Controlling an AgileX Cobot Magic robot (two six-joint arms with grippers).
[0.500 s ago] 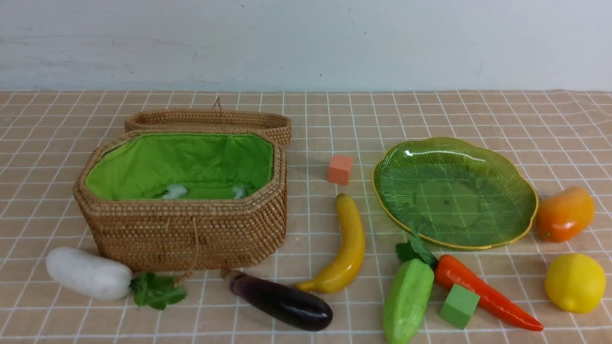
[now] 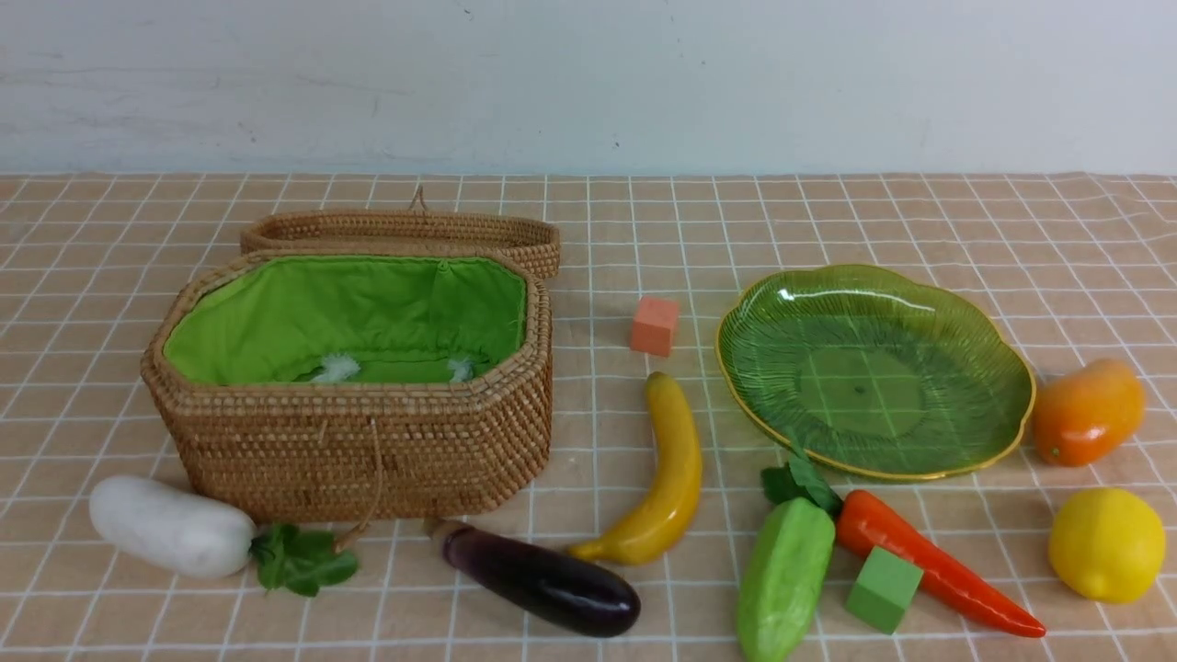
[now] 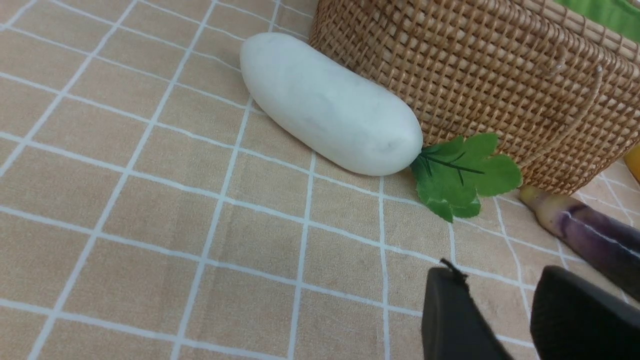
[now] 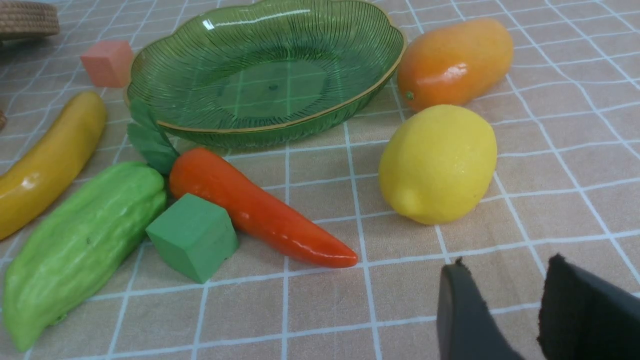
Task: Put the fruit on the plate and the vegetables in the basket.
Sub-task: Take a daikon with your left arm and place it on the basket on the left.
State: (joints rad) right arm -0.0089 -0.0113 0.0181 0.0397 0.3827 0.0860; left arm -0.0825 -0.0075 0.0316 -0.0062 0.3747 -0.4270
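Sitting unmoved near the front edge, radish (image 2: 170, 526) and lemon (image 2: 1106, 544) await pickup. The left gripper (image 3: 497, 275) and right gripper (image 4: 507, 265) hover empty, fingers (image 3: 450, 325) slightly parted. Sorting has not begun.

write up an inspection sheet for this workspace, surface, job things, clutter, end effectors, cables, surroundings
Surface: tan checked cloth, lying flat.
Job's things, containers: basket open with its lid folded back, no vegetables seen inside; plate with nothing on it.
Job's things, fruit: banana, lemon and mango on the cloth, outside the plate.
Job's things, vegetables: radish, eggplant, gourd and carrot on the cloth, outside the basket.
Clutter: orange cube between basket and plate; green cube between gourd and carrot.
Grippers: left end effector open, holding nothing, near the radish; right end effector open, holding nothing, near the lemon.
Cables: nothing seen.
Surroundings: plain pale wall at the back.
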